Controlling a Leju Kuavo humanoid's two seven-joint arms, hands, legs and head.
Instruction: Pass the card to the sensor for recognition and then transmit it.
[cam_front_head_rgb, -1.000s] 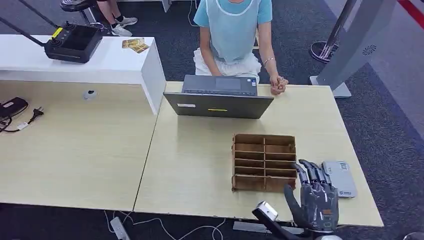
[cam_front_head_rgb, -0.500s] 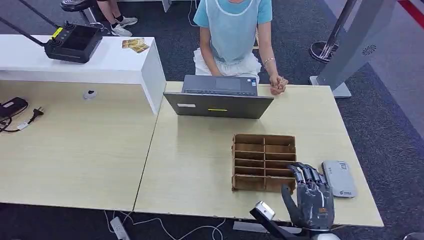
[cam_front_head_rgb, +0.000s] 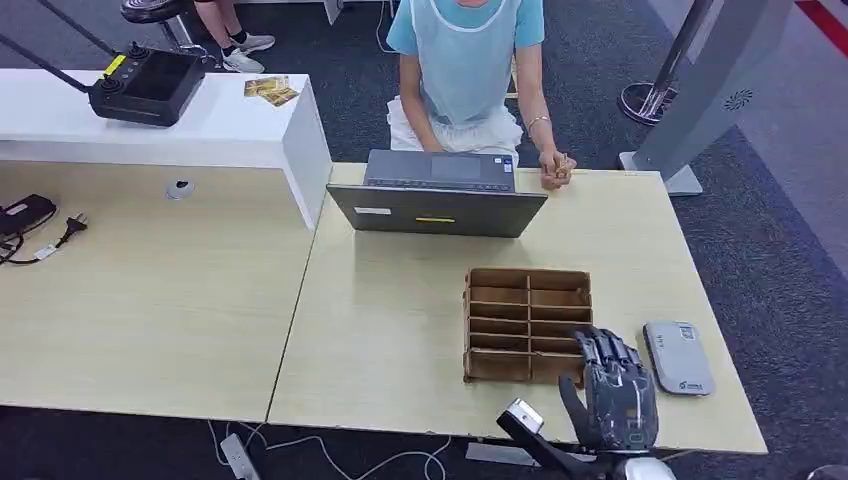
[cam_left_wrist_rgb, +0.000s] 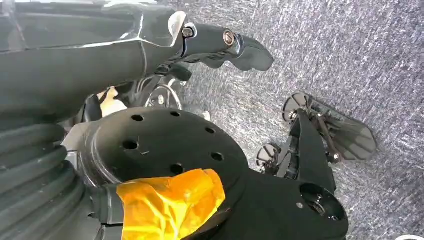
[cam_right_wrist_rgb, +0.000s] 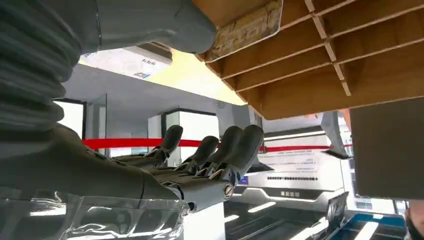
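right hand (cam_front_head_rgb: 613, 392) hovers empty, fingers apart, at the near corner of the wooden card rack (cam_front_head_rgb: 528, 322); the card (cam_right_wrist_rgb: 246, 30) sits in a near slot. sensor (cam_front_head_rgb: 678, 356) lies just beside on the surface. fingers may snag a divider and shove the rack.

laptop (cam_front_head_rgb: 437, 196), seated person (cam_front_head_rgb: 466, 60), black controller (cam_front_head_rgb: 147, 84)

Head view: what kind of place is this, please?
Probably an office or reception desk area: pale desks on grey carpet, a person seated behind a laptop, a wooden compartment organiser, and a grey card reader near the robot's right hand.
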